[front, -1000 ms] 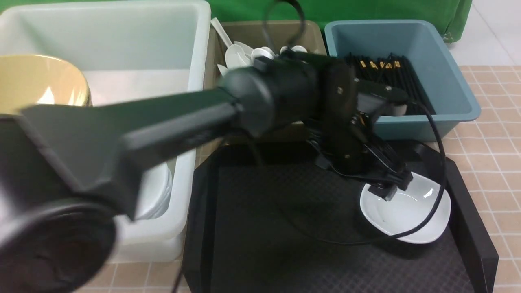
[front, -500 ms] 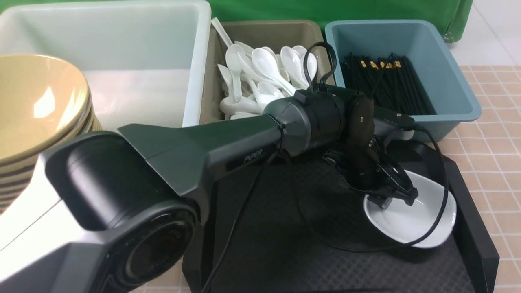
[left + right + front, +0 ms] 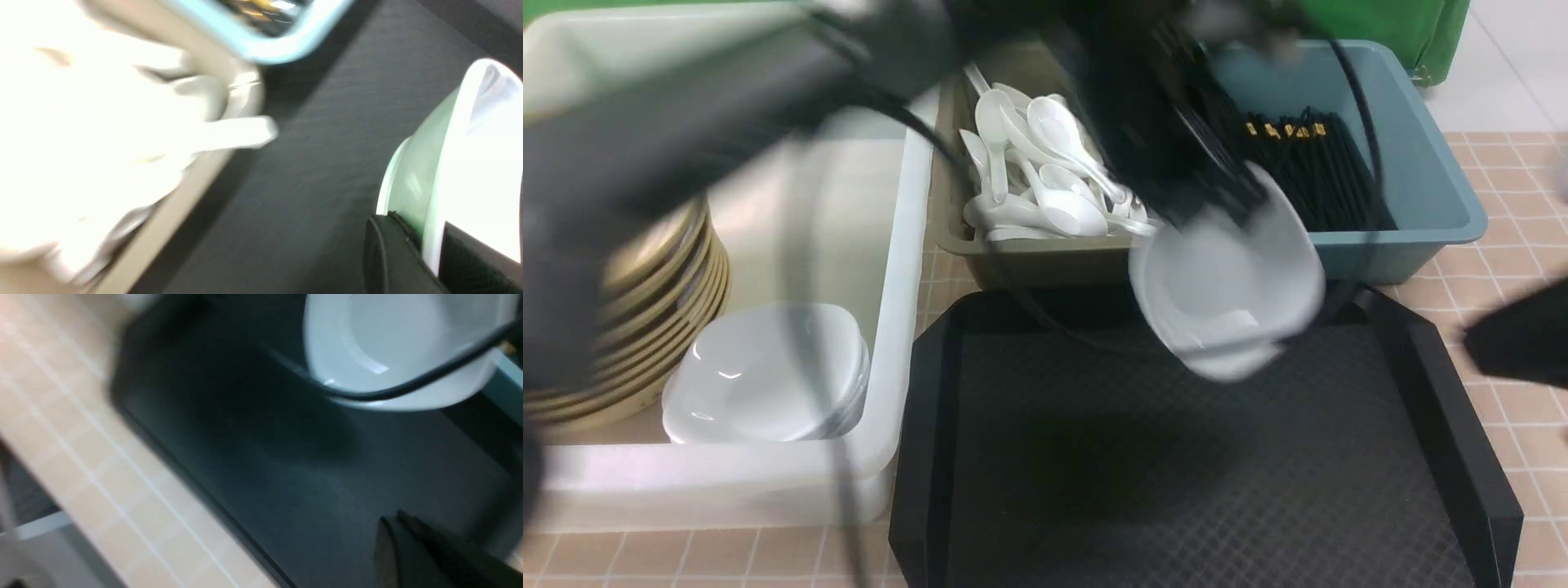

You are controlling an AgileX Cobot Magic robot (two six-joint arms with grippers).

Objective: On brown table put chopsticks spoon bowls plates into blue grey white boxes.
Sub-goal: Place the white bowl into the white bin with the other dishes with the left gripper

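1. Where the white plate (image 3: 1229, 282) lay on the black tray (image 3: 1143, 457) a moment ago, it is now lifted above it, its wall pinched by the left gripper (image 3: 425, 241).
2. Right gripper (image 3: 408, 543): clenched, nothing grasped.
3. Matching plates (image 3: 768, 376) sit beside the bowls (image 3: 670, 327) in the white box (image 3: 894, 327).
4. Judgement: tray pickup achieved; placement outstanding, likely onto that stack.
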